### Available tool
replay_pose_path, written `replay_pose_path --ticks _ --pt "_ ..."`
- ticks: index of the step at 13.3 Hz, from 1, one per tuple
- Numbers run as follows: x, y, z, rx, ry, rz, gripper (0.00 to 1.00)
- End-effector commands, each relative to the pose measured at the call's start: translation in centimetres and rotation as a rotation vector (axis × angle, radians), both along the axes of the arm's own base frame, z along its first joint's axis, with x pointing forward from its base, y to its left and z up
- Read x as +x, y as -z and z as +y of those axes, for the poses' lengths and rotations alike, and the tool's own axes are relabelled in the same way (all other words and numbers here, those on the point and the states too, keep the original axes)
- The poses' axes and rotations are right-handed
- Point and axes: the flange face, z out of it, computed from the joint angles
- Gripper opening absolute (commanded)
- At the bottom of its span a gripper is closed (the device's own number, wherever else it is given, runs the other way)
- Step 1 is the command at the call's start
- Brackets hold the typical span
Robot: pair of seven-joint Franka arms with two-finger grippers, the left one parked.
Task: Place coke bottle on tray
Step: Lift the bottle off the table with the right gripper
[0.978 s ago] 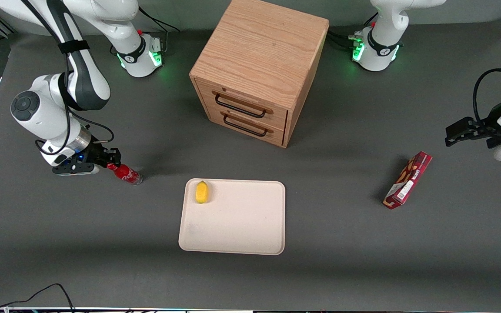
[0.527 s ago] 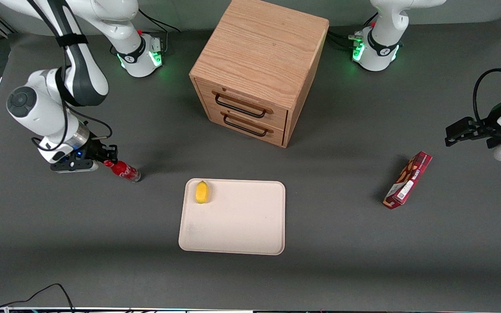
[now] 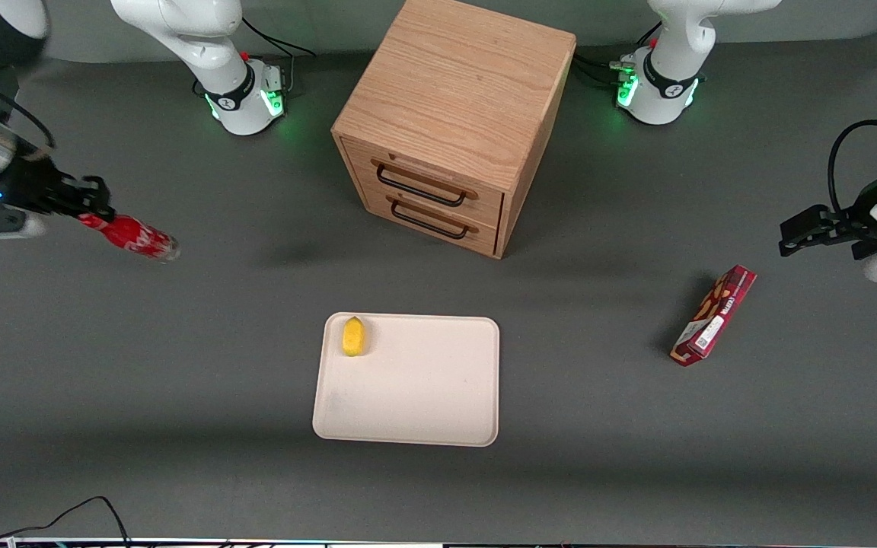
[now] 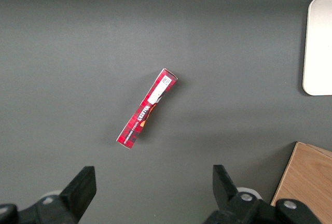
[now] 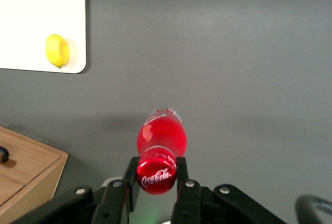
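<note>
Wrist coverage from the working arm alone resolves the grip: the gripper (image 5: 155, 182) has its two fingers (image 5: 182, 175) clamped on the neck of the coke bottle (image 5: 161, 143), with the red cap facing the lens and the clear base pointing away. The front view shows what the wrist camera cannot, namely the overall layout: the gripper (image 3: 87, 207) sits at the working arm's end of the table, with the coke bottle (image 3: 128, 234) projecting from it toward 4 o'clock, tilted and raised off the table surface (image 3: 180, 380). The tray (image 3: 423, 396) lies well apart from the bottle, at roughly 4 o'clock from it and nearer to the front camera. A yellow lemon (image 3: 353, 336) rests in the tray's 11 o'clock corner; the wrist view also shows this lemon (image 5: 57, 51) on the tray (image 5: 31, 22). A wooden drawer cabinet (image 3: 450, 114) stands at 12 o'clock from the tray. A red snack box (image 3: 714, 315) lies toward the parked arm's end of the table; the left wrist view shows this snack box (image 4: 147, 107) lying flat and diagonal. Nothing stands between the bottle and the tray.
</note>
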Motion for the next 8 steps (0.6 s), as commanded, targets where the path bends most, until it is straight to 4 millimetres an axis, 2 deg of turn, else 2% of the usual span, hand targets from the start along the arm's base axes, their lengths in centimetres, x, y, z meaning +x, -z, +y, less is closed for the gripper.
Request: replay_pose_path --ticks 1,3,4,5,8 --pt "5.5 -1.4 -1.2 -0.016 0.019 0.044 0.0" --pt "8.2 0.0 -0.1 -0.01 0.044 0.078 0.0" --pt "9.3 1.1 2.0 -0.011 0.064 0.083 0.0" --pt "10.8 2.9 4.9 -0.012 0.092 0.09 0.0" --pt "13.9 7.5 15.0 -0.01 0.189 0.063 0.0"
